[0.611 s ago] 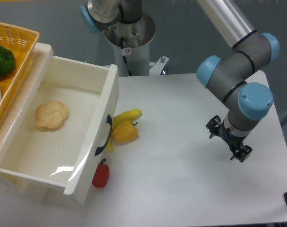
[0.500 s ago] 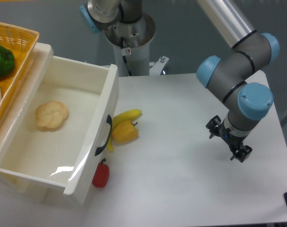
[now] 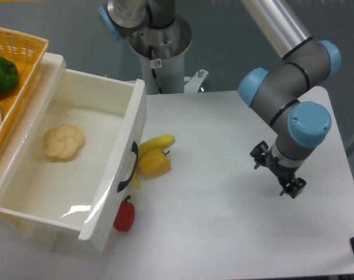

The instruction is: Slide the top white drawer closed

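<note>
Pushing flat on the front panel near the curved black handle [image 3: 128,167] should serve — the top white drawer [image 3: 109,192] looks rigid, glossy and probably slick, light despite one bread roll [image 3: 63,142] inside. It stands pulled far out at left. The gripper [image 3: 278,175] hangs well apart at right, jaws parted, holding nothing.

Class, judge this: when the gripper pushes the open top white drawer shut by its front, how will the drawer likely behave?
The top white drawer looks like rigid glossy plastic, so it should probably slide as one piece. It holds only a bread-like piece, so likely light. The front's gloss may let a contact slip; the black handle offers an edge.
</note>
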Robot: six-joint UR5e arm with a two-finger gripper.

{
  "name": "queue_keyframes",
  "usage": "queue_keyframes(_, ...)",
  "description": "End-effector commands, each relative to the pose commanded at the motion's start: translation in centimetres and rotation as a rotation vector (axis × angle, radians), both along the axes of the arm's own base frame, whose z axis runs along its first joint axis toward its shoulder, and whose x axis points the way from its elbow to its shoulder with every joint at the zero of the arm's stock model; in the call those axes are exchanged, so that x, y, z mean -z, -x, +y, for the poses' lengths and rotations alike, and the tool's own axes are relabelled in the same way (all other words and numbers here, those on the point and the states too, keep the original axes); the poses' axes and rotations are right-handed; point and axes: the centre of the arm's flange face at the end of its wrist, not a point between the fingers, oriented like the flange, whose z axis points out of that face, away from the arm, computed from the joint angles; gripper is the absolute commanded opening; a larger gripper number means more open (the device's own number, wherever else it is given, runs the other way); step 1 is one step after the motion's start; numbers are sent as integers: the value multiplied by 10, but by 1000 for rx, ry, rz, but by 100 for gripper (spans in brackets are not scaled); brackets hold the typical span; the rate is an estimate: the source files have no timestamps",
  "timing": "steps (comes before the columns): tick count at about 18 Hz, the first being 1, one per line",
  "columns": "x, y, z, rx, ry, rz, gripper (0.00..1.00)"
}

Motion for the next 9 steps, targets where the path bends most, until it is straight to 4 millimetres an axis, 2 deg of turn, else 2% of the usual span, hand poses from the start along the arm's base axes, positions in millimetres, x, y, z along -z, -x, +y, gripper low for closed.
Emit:
queue_keyframes(4,2,-10,4,8,59,22,100)
queue_keyframes(5,1,-16,10,-24,60,28,100)
queue_keyframes(7,4,-23,18,-196,49,35,100)
queue_keyframes(9,5,-30,35,-285,18,80,99)
